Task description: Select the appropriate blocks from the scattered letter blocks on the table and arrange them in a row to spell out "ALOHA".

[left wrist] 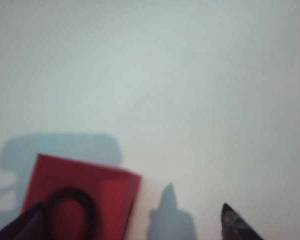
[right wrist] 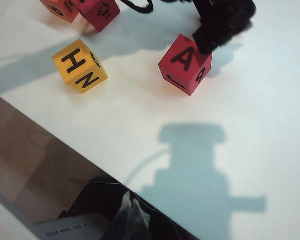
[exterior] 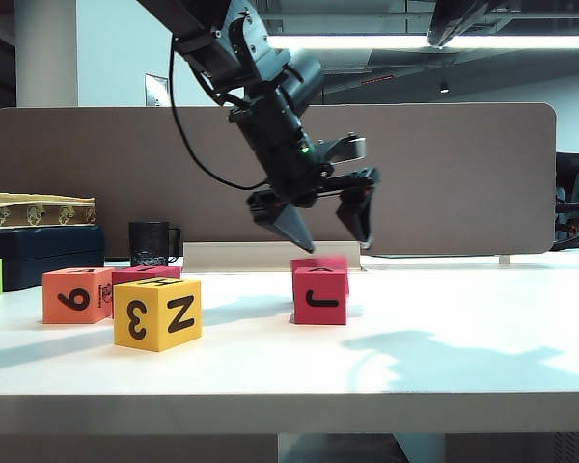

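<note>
One A face (right wrist: 184,58) in right wrist view, left end effector (exterior: 324,224) spread

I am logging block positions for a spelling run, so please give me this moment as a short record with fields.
left gripper: open, above the red block, holding nothing
right gripper: closed, raised above the table
red block: mid-table, A on top, J facing front
yellow block: front left, 3 and N facing front, H on top
orange block: far left, beside another red block
table: white
</note>
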Robot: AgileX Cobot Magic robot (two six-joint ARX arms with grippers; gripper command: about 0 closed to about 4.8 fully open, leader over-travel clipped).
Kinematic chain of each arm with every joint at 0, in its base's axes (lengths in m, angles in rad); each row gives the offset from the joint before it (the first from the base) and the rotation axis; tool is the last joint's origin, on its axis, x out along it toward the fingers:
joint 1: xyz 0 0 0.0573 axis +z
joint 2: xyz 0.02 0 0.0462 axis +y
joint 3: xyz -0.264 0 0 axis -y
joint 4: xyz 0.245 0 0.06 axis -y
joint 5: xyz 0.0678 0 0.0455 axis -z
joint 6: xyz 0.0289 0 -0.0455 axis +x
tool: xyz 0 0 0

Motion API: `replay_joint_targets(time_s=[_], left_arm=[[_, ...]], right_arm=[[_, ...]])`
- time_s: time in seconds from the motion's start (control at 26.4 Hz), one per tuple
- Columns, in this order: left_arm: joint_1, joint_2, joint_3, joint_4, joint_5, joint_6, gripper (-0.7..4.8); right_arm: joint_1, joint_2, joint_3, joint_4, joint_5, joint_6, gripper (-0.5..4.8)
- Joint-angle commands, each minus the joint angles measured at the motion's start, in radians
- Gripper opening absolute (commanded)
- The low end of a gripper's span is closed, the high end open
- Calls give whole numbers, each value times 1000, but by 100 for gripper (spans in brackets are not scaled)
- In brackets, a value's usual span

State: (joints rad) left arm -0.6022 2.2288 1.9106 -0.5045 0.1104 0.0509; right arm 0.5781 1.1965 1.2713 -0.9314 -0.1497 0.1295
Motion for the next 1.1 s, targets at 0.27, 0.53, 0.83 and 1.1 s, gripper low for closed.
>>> replay_joint_targets(time_s=[0.27,0.53,0.83,1.1], left_arm=[[-18,-7,6,14,-3,27,479],[-10,-18,6,-13,-70,75,479],[25,-16,5,-77,-58,72,451],[23,-15,5,-97,11,72,398]], right_arm=[[1,-4,5,13,2,-3,-5],[1,-4,5,9,2,-3,-5],[1,-4,5,9,2,-3,-5],[1,-4,5,9,2,-3,-5]])
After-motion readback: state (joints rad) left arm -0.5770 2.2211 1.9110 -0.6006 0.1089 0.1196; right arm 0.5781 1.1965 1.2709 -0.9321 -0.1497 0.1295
